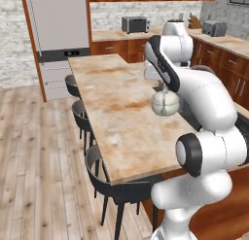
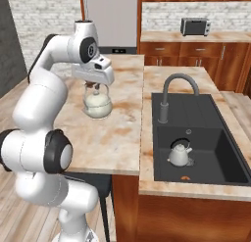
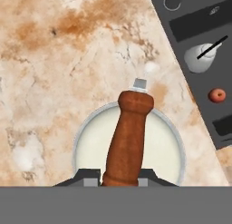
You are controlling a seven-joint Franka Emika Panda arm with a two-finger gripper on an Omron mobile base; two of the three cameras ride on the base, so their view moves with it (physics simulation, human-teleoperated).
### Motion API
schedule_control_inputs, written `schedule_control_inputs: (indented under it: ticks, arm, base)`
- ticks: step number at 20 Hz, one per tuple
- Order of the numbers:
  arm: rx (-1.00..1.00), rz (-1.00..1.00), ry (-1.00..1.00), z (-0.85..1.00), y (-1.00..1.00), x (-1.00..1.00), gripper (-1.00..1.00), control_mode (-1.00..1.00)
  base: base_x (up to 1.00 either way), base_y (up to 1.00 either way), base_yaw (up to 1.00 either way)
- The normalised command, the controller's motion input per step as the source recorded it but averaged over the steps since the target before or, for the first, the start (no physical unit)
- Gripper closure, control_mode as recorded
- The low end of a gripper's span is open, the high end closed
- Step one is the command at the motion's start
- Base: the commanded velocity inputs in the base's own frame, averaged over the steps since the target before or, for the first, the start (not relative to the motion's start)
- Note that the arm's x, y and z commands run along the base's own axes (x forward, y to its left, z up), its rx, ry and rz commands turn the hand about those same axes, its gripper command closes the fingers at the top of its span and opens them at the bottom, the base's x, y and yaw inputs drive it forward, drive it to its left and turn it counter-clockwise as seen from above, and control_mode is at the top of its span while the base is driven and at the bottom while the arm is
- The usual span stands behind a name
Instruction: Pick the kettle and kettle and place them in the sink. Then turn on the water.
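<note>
- Gripper [image 2: 96, 85]: closed on the brown handle [image 3: 129, 137] of the kettle [image 2: 98, 106], carrying it from above so the body hung upright.
- Kettle: held over the counter [image 2: 112, 138], left of the sink [image 2: 196, 113]; apparently bound for the basin.
- Tap [image 2: 177, 91]: no water running.
- Black-handled kettle [image 2: 180, 154]: upright in the basin, already delivered.
- Small reddish object [image 2: 186, 178]: beside it.

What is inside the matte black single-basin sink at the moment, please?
In the matte black single-basin sink, a small silver kettle with a black arched handle sits in the basin, and a small reddish object lies close by it. The drainboard by the grey gooseneck tap is empty.
</note>
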Motion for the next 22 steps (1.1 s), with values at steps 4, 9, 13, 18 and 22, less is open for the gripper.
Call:
schedule_control_inputs:
  ticks: [4, 9, 13, 18, 22]
  arm:
    - [0.0, 0.22, 0.0, -0.04, 0.0, -0.59, 1.0, -1.0]
    - [0.01, 0.23, 0.0, -0.05, -0.01, -0.56, 1.0, -1.0]
    - [0.0, 0.18, 0.0, -0.07, 0.0, -0.46, 1.0, -1.0]
    - [0.0, 0.08, 0.0, -0.04, 0.0, -0.46, 1.0, -1.0]
    - [0.0, 0.0, 0.0, 0.0, 0.0, 0.0, 1.0, 1.0]
  base:
    - [0.0, 0.0, 0.0]
    - [0.0, 0.0, 0.0]
    - [0.0, 0.0, 0.0]
    - [0.0, 0.0, 0.0]
    - [-0.44, -0.12, 0.03]
